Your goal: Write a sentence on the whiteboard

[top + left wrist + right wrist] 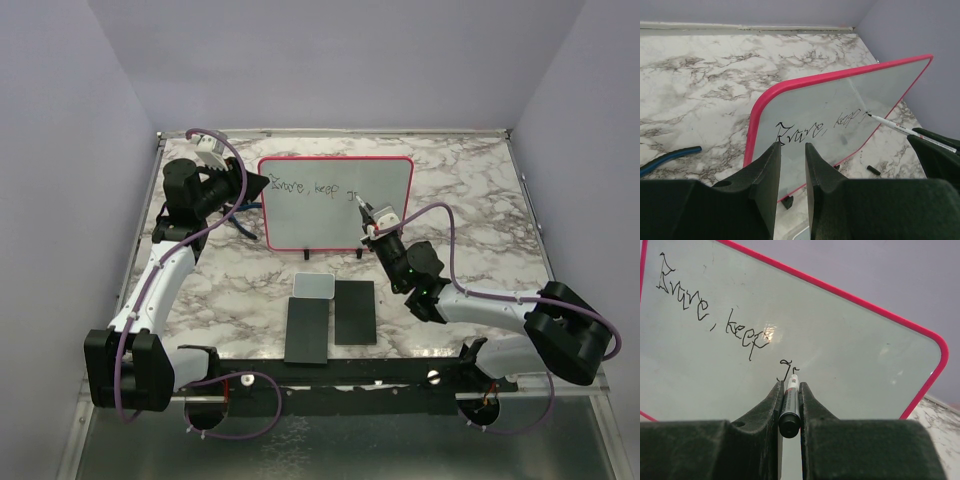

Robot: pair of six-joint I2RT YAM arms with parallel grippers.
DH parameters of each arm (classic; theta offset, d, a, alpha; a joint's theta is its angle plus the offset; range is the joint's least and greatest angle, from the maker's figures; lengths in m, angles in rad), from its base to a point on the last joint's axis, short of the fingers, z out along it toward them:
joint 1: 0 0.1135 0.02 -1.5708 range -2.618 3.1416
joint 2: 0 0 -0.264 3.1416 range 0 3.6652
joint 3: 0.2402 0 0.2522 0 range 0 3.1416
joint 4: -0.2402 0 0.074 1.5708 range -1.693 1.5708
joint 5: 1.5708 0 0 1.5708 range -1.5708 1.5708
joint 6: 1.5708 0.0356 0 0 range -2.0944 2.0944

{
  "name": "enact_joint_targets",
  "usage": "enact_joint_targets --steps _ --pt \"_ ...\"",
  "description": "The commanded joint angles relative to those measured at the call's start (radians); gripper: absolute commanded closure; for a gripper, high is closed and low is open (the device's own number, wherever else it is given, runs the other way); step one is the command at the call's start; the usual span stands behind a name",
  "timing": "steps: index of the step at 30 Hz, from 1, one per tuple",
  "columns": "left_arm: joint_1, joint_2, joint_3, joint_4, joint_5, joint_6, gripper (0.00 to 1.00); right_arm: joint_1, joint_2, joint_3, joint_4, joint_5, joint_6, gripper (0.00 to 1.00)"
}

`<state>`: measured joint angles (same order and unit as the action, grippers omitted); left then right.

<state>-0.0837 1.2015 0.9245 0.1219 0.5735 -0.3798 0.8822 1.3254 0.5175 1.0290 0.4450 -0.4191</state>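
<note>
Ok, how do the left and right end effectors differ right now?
The right end effector is shut on a marker, tip at the whiteboard beside the sentence; the left end effector holds no marker. The left sits at the board's left edge, the right faces its front. The left does not grip the board. Both are dark and two-fingered.

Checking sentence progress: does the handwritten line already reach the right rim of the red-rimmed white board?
No; the thin dark handwritten line ends mid-board at the clamped white marker pen, with bare red-rimmed whiteboard beyond it.
</note>
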Motion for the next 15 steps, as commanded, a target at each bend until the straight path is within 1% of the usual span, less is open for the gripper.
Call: enact_joint_targets --steps 1,15 --pt "-0.005 -0.025 -0.01 -0.016 -0.012 0.016 0.73 -0.005 -0.02 -0.013 -0.001 0.04 -0.01 0.99" --pt "-0.007 -0.025 -0.01 -0.016 -0.012 0.015 0.73 -0.005 -0.02 0.004 0.021 0.033 -0.033 0.99"
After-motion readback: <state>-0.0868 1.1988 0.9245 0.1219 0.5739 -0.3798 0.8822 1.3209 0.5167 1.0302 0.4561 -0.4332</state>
